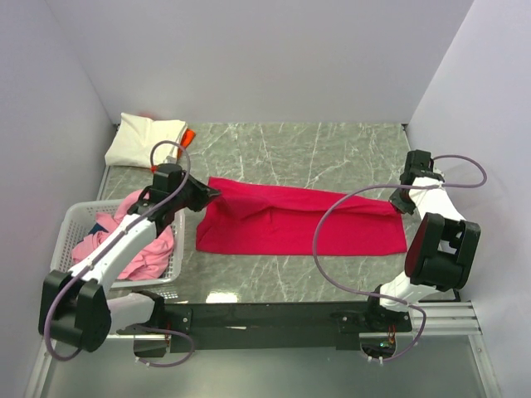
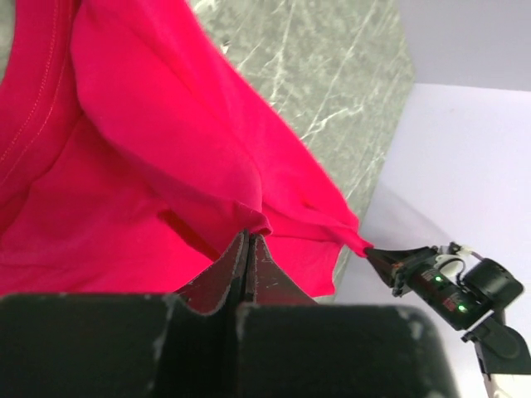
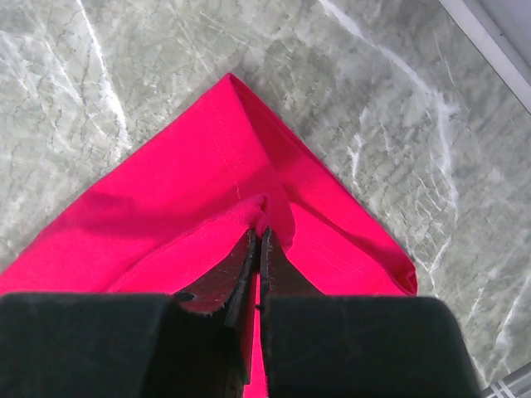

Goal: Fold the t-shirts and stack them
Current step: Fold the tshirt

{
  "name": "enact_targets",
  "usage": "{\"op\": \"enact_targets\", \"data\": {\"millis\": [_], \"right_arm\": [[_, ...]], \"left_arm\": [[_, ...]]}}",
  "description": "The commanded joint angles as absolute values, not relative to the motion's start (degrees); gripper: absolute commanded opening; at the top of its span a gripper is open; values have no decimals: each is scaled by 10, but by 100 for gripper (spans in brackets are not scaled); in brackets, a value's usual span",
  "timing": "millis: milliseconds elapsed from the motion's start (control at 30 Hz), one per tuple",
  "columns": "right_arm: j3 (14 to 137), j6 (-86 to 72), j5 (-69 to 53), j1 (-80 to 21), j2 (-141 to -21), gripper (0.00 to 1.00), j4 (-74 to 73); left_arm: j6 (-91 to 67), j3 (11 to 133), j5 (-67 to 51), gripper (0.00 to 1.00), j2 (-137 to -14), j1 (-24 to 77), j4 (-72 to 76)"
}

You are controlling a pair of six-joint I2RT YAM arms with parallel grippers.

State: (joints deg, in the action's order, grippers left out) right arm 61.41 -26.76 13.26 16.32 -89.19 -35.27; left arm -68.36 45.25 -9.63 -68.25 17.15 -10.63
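Grey-veined marble table [image 1: 332, 149] and plain white walls make up the booth. From above, the crimson t-shirt [image 1: 299, 228] lies across the middle of the table as a long band with a crease along its length. The left gripper [image 1: 211, 193] is at its upper left corner and the right gripper [image 1: 401, 203] at its upper right. Left of the crimson tee stands a white lattice basket [image 1: 75, 217] heaped with pink t-shirts [image 1: 141, 245]. Beyond the tee's left end a folded cream t-shirt [image 1: 145, 139] lies with a scrap of orange cloth [image 1: 189, 135] at its edge (too little shows to say more).

The left wrist camera adds what the overhead cannot. The left fingers are pressed together on a pinch of red fabric, neckline stitching runs at upper left, and the far corner is drawn to a point in the other gripper.

From the right wrist, the right fingers are likewise clamped on the tee's corner, and the cloth spreads away from them as a triangle on the marble.
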Motion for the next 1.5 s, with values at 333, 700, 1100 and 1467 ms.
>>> {"op": "enact_targets", "data": {"millis": [333, 700, 1100, 1467], "right_arm": [[619, -293, 208, 135, -838, 56, -380], [579, -249, 103, 3, -688, 59, -271], [531, -287, 23, -25, -694, 55, -270], [506, -293, 26, -25, -625, 55, -299]], "left_arm": [[-664, 412, -84, 28, -660, 166, -144], [-483, 524, -60, 56, -794, 212, -169], [-389, 584, 28, 50, -836, 383, -243], [-395, 595, 71, 49, -911, 427, -283]]}}
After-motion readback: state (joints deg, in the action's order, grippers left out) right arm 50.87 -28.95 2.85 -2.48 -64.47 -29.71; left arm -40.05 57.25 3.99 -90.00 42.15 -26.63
